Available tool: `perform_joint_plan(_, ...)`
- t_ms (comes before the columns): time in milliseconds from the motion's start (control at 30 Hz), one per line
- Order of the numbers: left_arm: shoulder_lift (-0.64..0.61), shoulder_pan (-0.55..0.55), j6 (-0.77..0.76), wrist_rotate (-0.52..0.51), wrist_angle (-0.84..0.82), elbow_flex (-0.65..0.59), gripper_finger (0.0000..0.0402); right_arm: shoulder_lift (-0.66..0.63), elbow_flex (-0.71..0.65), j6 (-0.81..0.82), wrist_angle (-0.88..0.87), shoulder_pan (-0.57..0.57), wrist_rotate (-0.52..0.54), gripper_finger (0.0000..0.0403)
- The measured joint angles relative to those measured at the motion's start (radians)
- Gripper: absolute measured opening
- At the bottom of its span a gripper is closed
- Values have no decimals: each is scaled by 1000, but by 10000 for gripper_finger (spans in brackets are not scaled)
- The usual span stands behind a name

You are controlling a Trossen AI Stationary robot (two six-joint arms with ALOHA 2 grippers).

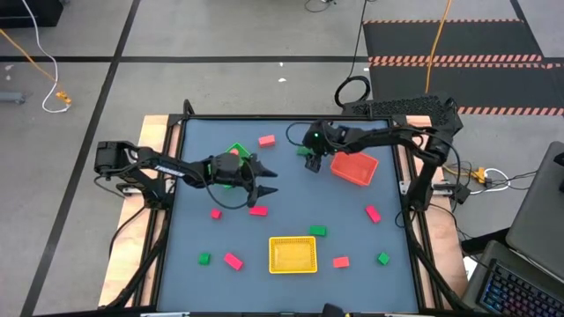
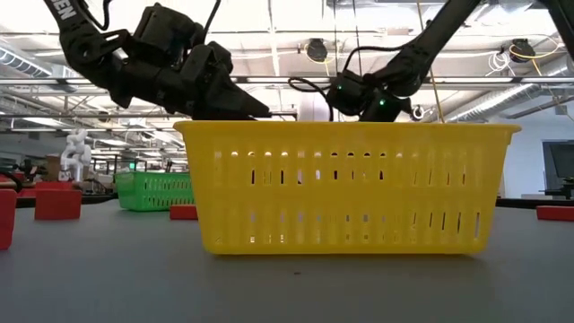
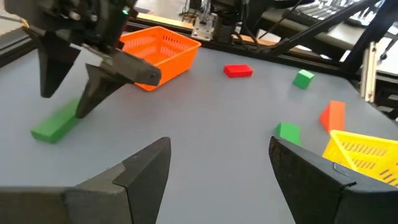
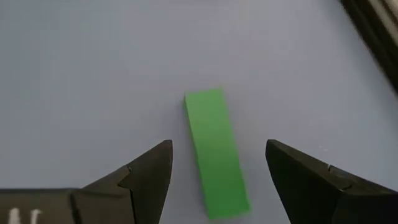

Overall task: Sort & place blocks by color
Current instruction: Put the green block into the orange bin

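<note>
My right gripper (image 1: 310, 161) (image 4: 217, 146) hangs open over the far middle of the table, fingers pointing down. A long green block (image 4: 216, 152) (image 3: 55, 122) lies flat on the table below and between its fingers, apart from them. My left gripper (image 1: 270, 179) (image 3: 221, 146) is open and level in the air, just right of the green tray (image 1: 234, 155), holding nothing. Other red, green and salmon blocks lie scattered, such as a red block (image 1: 266, 139), a green block (image 1: 318, 231) and a salmon block (image 1: 341, 261).
The orange-red tray (image 1: 354, 167) sits right of my right gripper. The yellow tray (image 1: 293, 254) (image 2: 350, 188) stands at the near middle. Blocks lie around it: a red pair (image 1: 258, 210), a green one (image 1: 204, 259) and another green one (image 1: 382, 258). The table centre is open.
</note>
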Motion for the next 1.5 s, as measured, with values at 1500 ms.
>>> perform_joint_plan(1500, -89, 45, -13, -12, 30, -2, 271, -43, -4, -24, 2, 87, -26, 96)
